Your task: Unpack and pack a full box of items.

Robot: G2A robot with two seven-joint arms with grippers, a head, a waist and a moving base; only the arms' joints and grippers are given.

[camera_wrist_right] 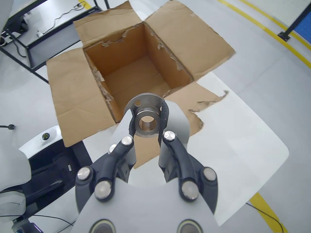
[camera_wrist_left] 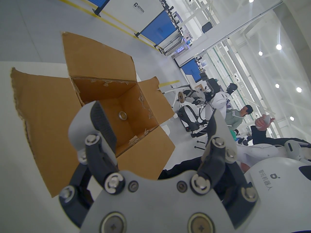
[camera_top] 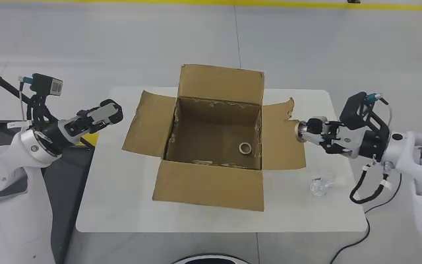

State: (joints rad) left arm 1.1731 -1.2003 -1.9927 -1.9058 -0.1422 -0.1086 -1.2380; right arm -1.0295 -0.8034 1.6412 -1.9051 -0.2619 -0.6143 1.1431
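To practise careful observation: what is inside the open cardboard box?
One small metal ring lies on the cardboard box floor, near a corner. The floor strip right behind the near wall is hidden.

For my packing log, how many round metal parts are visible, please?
2: a ring on the box floor, a flanged part clamped in the right gripper. The glinting item on the table is unclear.

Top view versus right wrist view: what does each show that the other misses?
Top view: a small ring on the floor of the box, and a clear item on the table beside it. Right wrist view: the hollow bore of the metal flange, fingers clamped on its hub. Both: the open box and the right gripper shut on the flange.
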